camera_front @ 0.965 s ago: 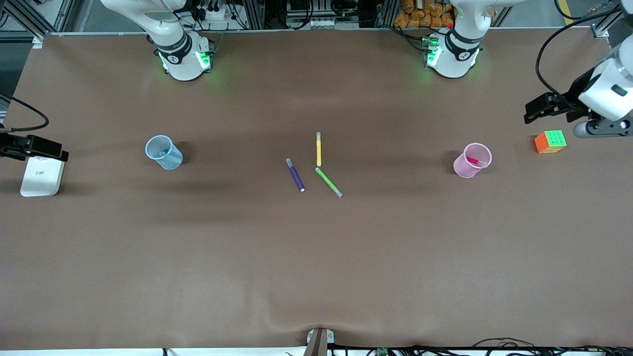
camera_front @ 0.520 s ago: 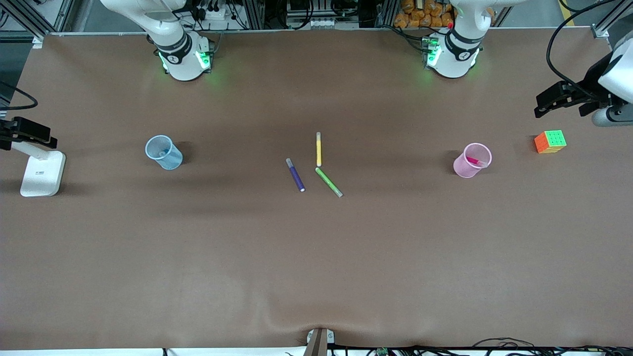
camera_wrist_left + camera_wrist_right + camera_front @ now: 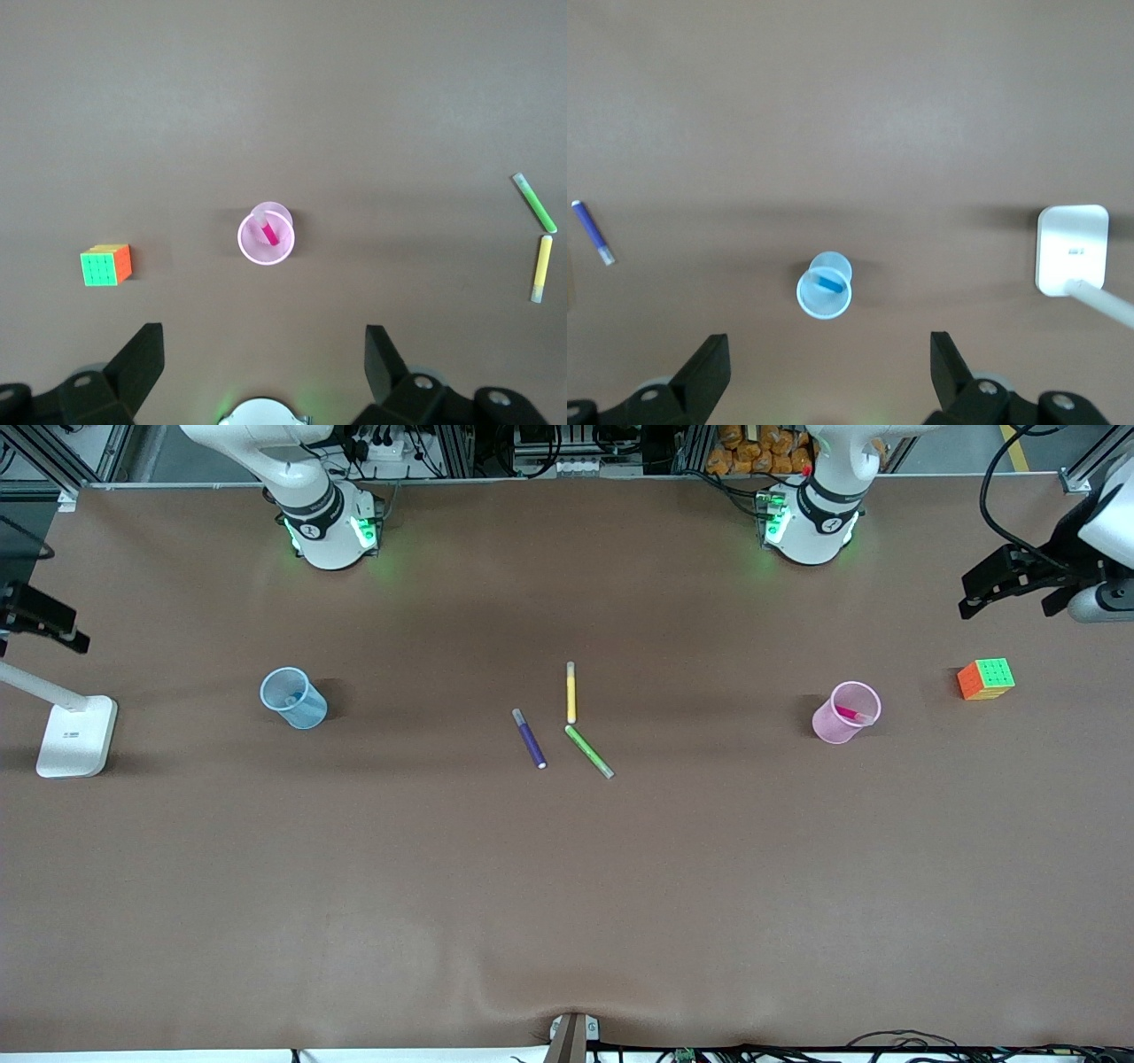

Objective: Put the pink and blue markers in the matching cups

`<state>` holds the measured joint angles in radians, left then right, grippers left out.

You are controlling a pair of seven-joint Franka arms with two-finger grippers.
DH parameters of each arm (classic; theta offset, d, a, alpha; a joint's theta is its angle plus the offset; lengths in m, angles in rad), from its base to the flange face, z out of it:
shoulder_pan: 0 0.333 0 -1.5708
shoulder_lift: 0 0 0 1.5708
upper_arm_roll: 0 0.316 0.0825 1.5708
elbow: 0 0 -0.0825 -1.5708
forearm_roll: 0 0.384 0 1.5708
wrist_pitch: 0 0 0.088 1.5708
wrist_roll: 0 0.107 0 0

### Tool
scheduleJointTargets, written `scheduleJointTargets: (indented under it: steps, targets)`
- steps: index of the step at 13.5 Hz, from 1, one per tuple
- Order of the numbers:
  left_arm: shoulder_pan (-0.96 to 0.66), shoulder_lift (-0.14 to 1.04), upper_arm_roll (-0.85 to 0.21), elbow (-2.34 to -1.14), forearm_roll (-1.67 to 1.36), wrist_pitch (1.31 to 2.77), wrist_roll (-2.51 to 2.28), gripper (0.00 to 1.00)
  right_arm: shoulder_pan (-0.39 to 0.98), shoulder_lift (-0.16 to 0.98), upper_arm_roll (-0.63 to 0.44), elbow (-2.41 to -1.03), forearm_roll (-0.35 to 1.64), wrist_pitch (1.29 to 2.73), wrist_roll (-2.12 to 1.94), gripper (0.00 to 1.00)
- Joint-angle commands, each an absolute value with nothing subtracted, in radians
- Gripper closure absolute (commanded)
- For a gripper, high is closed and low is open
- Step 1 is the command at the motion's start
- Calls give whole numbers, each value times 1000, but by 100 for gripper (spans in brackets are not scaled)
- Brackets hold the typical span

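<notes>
The light pink cup stands upright toward the left arm's end of the table with the pink marker leaning inside it. The light blue cup stands upright toward the right arm's end with the blue marker inside. The left wrist view shows the pink cup and pink marker. The right wrist view shows the blue cup and blue marker. My left gripper is open and empty, high above the table's end near the cube. My right gripper is open and empty, high over the lamp's end.
A dark purple pen, a yellow pen and a green pen lie mid-table. A colour cube sits beside the pink cup at the left arm's end. A white lamp base stands at the right arm's end.
Both grippers have drawn back and up, away from the cups toward the table's ends; the right gripper no longer covers the lamp base. Cups, markers and pens have not moved.
</notes>
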<state>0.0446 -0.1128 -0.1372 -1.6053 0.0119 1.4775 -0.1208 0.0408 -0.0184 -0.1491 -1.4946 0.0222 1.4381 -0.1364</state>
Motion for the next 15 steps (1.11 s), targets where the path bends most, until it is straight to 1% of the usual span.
scheduleJointTargets:
  steps: [1, 7, 9, 15]
  targets:
    - [51, -118, -150, -1583, 5, 1433, -140, 0, 55, -57, -147, -1554, -12, 1442, -132, 0]
    - [52, -118, -144, -1554, 9, 1411, -126, 0, 58, -57, -140, -1534, -25, 1443, -129, 0]
    - [52, -115, -143, -1523, 14, 1410, -126, 0, 60, -57, -138, -1534, -20, 1445, -135, 0]
    - [52, -109, -140, -1520, 14, 1408, -126, 0, 69, -58, -124, -1534, -20, 1448, -137, 0]
